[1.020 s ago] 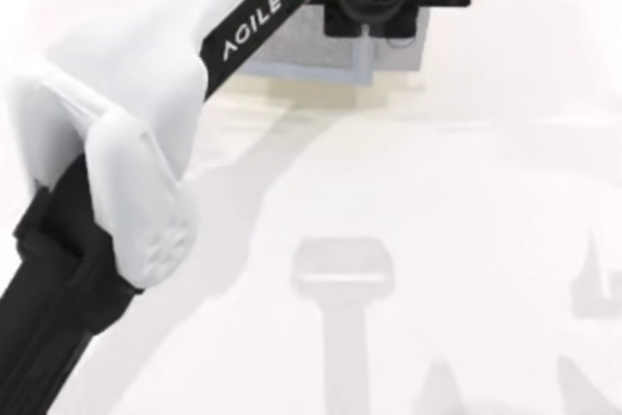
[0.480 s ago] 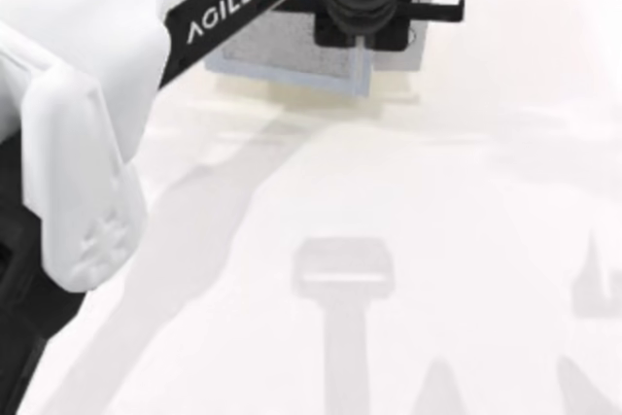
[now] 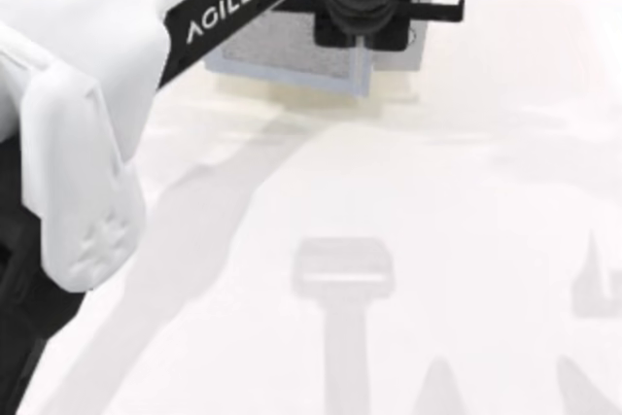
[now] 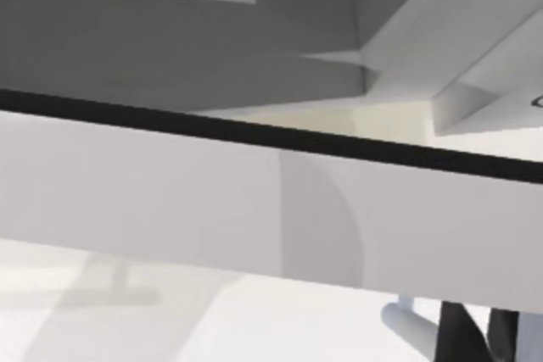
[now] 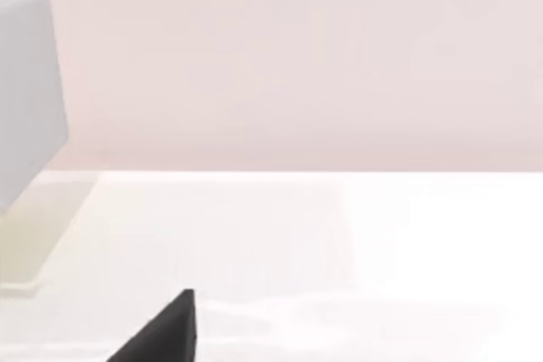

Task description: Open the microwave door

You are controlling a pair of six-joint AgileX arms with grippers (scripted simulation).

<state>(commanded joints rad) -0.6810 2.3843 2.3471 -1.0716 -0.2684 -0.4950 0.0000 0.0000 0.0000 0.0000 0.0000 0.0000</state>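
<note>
At the table's far edge, near the middle, stands the microwave (image 3: 410, 46), largely covered by my left arm. The microwave door (image 3: 282, 57), light grey with a speckled mesh window, stands swung out from the front. My left gripper (image 3: 374, 9) is at the door's free edge, over the handle side. In the left wrist view the door's pale edge (image 4: 212, 201) crosses the picture, and the slim handle (image 4: 414, 330) runs in between the dark fingers (image 4: 462, 338), which are shut on it. Only a dark part of my right gripper (image 5: 165, 336) shows, well away from the microwave's side (image 5: 25, 91).
My left arm's white link (image 3: 87, 143) fills the top view's left side. Shadows of the arms lie on the pale table (image 3: 408, 201). The right arm itself is outside the top view. A pink wall (image 5: 297, 57) stands behind the table.
Over the last second my left arm drew back to the left and the door swung farther out with it. In the last half second almost nothing moved.
</note>
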